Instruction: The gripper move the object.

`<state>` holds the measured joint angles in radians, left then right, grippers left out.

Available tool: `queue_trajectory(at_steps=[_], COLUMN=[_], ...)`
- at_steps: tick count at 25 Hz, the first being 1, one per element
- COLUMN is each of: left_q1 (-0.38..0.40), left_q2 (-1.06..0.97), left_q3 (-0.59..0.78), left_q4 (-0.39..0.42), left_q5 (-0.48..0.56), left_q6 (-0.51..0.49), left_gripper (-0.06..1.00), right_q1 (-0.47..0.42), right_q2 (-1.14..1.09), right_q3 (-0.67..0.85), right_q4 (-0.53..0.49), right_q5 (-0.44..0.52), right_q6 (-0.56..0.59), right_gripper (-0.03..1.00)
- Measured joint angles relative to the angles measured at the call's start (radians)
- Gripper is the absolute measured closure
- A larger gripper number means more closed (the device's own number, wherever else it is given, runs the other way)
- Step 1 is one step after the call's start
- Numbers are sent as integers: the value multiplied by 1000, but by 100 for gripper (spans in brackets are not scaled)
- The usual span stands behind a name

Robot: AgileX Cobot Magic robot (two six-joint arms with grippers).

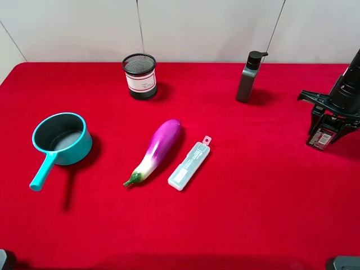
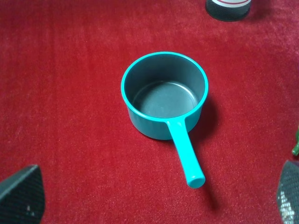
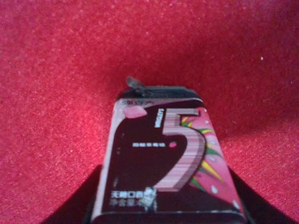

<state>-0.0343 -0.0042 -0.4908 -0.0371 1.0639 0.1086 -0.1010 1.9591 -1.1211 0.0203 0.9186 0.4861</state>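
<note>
The object (image 1: 321,137) stands near the red table's (image 1: 236,214) right edge, pinched by the right gripper (image 1: 325,130). Risk: the smooth box may slip or twist on lifting - a drop could leave the table. Left gripper (image 2: 154,193) spread, short of the teal pan (image 2: 140,123).

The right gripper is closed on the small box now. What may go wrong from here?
1. The right gripper holds the box only by its sides, so it might slip or tilt when lifted.
2. If the arm swings toward the middle of the table, it may knock over the tall pump bottle standing on that side.
</note>
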Motion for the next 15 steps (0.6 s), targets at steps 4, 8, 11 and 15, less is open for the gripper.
queue_trajectory(at_steps=[4,8,11,15], left_q1=[0,0,0,0], left_q2=[0,0,0,0], left_q3=[0,0,0,0], left_q4=[0,0,0,0], left_q5=[0,0,0,0], left_q6=[0,0,0,0], left_gripper=[-4,-4,-4,-4], right_q1=[0,0,0,0], right_q2=[0,0,0,-25], right_q3=[0,0,0,0], right_q4=[-1,-1,-2,-2], right_q5=[0,0,4,30], right_q6=[0,0,0,0], right_gripper=[64,64,64,64])
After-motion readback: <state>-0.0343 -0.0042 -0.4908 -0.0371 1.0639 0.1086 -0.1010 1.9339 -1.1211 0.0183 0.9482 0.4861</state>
